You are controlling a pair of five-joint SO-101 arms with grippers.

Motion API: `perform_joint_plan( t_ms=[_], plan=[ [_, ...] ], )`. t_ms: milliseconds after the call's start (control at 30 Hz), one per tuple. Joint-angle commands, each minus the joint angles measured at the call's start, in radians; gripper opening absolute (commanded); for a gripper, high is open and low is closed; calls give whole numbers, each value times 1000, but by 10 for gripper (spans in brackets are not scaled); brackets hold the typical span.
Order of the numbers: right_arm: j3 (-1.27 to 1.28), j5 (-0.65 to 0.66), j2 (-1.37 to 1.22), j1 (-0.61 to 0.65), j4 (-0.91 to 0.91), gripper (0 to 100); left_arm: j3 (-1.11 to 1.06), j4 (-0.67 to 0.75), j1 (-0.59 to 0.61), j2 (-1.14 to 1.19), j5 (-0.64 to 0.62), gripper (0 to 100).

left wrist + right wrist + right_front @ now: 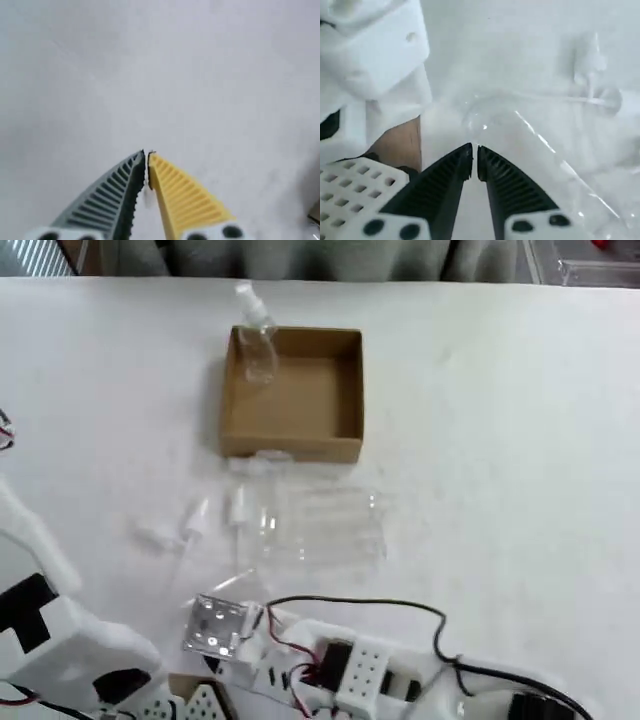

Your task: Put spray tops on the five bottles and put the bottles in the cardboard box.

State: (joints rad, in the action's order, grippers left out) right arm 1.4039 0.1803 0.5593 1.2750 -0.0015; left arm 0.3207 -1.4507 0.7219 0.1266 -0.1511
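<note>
- Cardboard box (290,447) on white table (520,440); one sprayer-topped bottle (258,348) at its far left corner.
- Uncapped clear bottles (322,525) lie before the box, loose spray tops (193,520) beside them.
- Left gripper (146,167): closed, empty.
- Right gripper (474,161): closed, empty, near a lying bottle.

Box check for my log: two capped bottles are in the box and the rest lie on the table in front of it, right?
No: only one capped bottle is in the box, the high view shows. The other bottles lie on the table in front of it.
</note>
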Motion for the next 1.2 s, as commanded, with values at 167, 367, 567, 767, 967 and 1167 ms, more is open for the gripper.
perform_joint_plan(
  t_ms=[167, 367, 567, 767, 967, 1167],
  plan=[
    [-167, 9, -275, -31, -196, 16, 199, -138, -28, -15, -21, 27],
    [-407, 3, -464, -90, -193, 16, 265, -216, -30, -15, -21, 25],
    [-612, 3, -690, -151, -199, 16, 293, -279, -30, -15, -23, 24],
    [-700, 2, -762, -248, -232, 15, 288, -301, -48, -16, -23, 24],
    [-537, 3, -585, -257, -306, 15, 238, -336, -134, -36, -26, 24],
    [-359, 6, -160, -312, -111, 15, 31, -327, -268, -236, -92, 24]
  ],
)
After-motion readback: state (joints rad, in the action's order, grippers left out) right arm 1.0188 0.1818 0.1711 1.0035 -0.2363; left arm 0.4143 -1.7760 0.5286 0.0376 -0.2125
